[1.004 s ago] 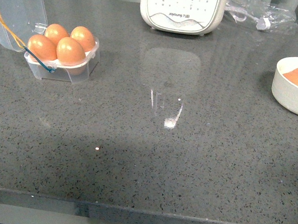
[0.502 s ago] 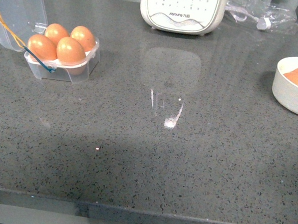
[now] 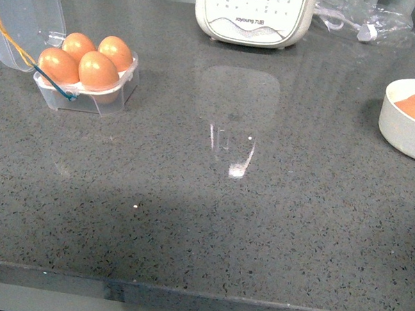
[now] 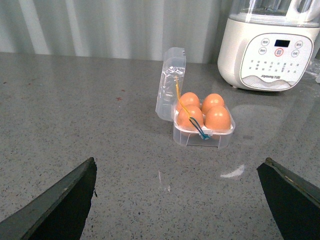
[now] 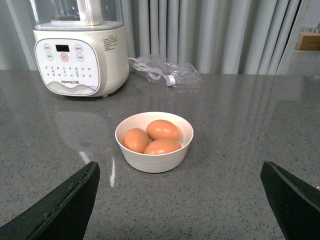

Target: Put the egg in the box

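Two dark fingers (image 4: 65, 200) of the left hand (image 4: 179, 164) stand spread wide at the edges of its wrist view, with only bare grey worktop (image 4: 100, 150) between them; the hand holds nothing. Just ahead of it on the worktop sits the box (image 4: 202, 136), a small clear carton with its hinged lid (image 4: 170, 85) swung up and standing nearly upright beside the cups. Four brown eggs (image 4: 218, 119) fill all four cups, and which of them is the task's own cannot be told. A yellow band (image 4: 180, 97) and a blue band (image 4: 200, 131) run across the side of the box nearest the lid. Behind and to one side stands a white appliance (image 4: 270, 55) with a button panel.

The right hand (image 5: 180, 165) is likewise opened wide, its fingers (image 5: 60, 205) apart and nothing in its hold. Ahead of it rests a round white bowl (image 5: 155, 161) with three loose eggs (image 5: 162, 129) lying together inside. Beyond the bowl are the same appliance and a crumpled plastic bag (image 5: 167, 70), with a pale curtain (image 5: 215, 35) behind.

From the front, the box (image 3: 92, 102) is at the far left of the worktop and the bowl (image 3: 400, 134) at the far right, well apart.
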